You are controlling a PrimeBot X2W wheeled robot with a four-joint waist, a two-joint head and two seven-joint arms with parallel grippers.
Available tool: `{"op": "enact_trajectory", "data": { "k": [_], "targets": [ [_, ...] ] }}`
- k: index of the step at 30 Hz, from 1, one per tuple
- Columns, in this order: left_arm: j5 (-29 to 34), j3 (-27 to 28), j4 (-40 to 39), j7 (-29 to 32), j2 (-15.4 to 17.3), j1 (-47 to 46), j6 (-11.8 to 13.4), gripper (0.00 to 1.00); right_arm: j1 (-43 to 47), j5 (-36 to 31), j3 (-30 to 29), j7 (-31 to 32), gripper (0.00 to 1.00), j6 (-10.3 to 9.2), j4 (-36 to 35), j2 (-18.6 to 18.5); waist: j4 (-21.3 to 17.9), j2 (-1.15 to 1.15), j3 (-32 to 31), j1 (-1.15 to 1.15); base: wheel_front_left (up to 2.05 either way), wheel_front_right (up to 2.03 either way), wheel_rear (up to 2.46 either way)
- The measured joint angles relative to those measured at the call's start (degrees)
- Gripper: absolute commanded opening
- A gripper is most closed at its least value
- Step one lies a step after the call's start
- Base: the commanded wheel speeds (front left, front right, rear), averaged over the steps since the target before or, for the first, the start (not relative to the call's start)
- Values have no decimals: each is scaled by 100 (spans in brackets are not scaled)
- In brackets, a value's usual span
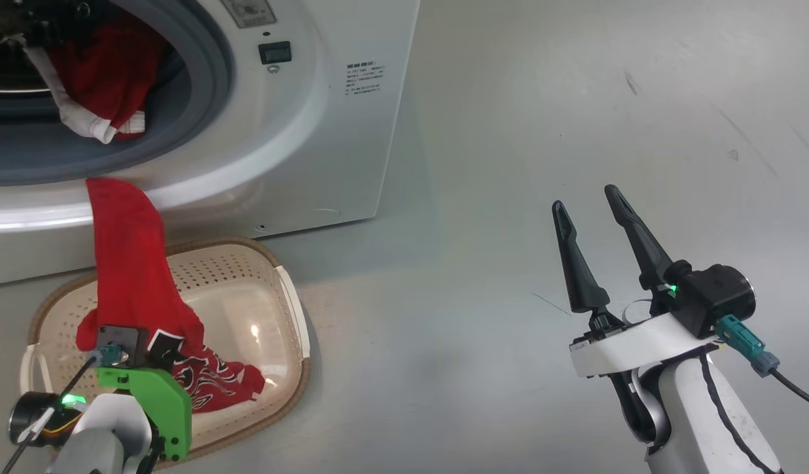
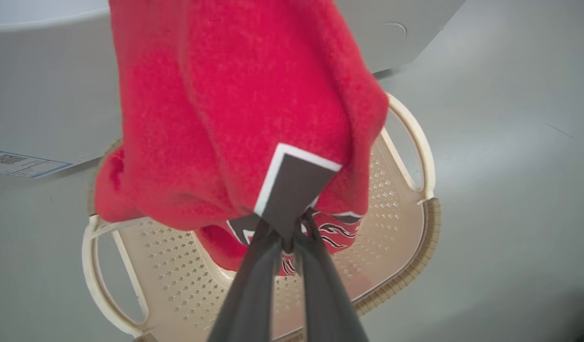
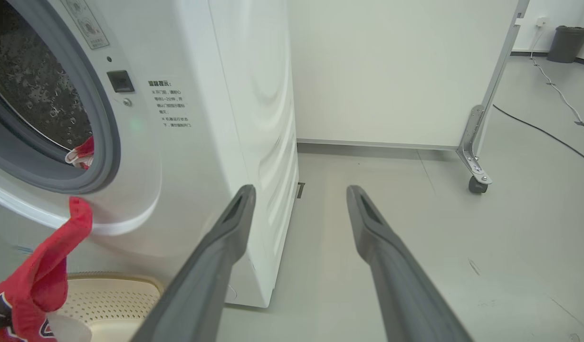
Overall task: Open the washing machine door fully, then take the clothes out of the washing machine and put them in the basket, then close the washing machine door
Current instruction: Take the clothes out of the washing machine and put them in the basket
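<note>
I have the left claw [image 2: 289, 237] right over the basket [image 1: 292, 309], its two fingers pressed together and pinching a black, white-edged patch of a red jersey [image 2: 234, 118]. From that pinch the cloth climbs in a long strip up and away from the basket to the front lip of the washer [image 1: 351, 131], which stands just behind the basket. The jersey's other end, printed in black and white, hangs down inside the basket and seems to rest on its bottom, towards the side nearer me. A second red garment [image 1: 101, 72] with white trim lies farther back from the basket, in the drum, draped over the grey seal [image 1: 207, 66]. My right claw [image 1: 584, 198] is well to the right of the basket, above bare grey floor [image 1: 483, 368], its fingers spread wide with nothing between them, pointing past the washer's side. From where I sit the basket's near right handle is in the open.
</note>
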Motion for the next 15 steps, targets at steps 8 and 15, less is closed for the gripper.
{"op": "enact_trajectory", "data": {
  "k": [8,15],
  "targets": [
    [35,16,389,226,120,-136,0,0,-146,65,45,0,100,3,-58,1,-302,0,358,0,0,0,0],
    [53,70,687,289,238,-521,63,0,-252,102,54,0,100,-7,-118,2,-546,0,698,0,0,0,0]
  ]
}}
